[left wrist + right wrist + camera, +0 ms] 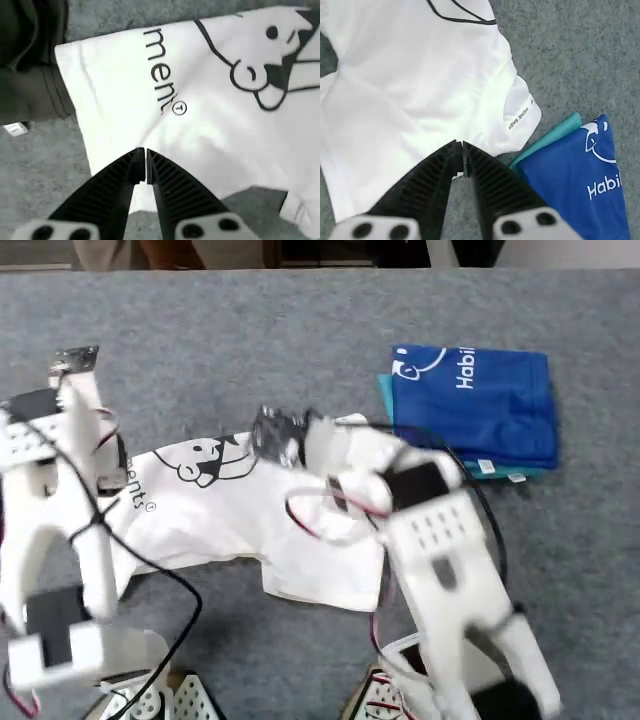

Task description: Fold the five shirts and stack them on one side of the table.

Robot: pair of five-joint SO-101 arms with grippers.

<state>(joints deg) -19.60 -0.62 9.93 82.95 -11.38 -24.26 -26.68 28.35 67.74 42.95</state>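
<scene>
A white shirt (pixel 250 530) with a black drawing lies spread and creased at the table's middle. My left gripper (pixel 145 152) is shut, its tips above the white shirt (pixel 210 125) near its left edge, beside the printed letters. My right gripper (pixel 462 145) is also shut, above the shoulder edge of the white shirt (pixel 410 85) close to a sleeve. Whether either one pinches cloth I cannot tell. A folded blue shirt (pixel 475 405) rests on a folded teal shirt (pixel 385 390) at the back right. In the high view the left gripper (pixel 112 478) and right gripper (pixel 275 435) sit at opposite ends of the white shirt.
A dark shirt (pixel 30 65) lies bunched just beside the white shirt's left edge. The blue shirt (pixel 580 200) and teal shirt (pixel 550 137) are a short way from my right gripper. Grey carpet-like table surface (pixel 300 330) runs bare along the back.
</scene>
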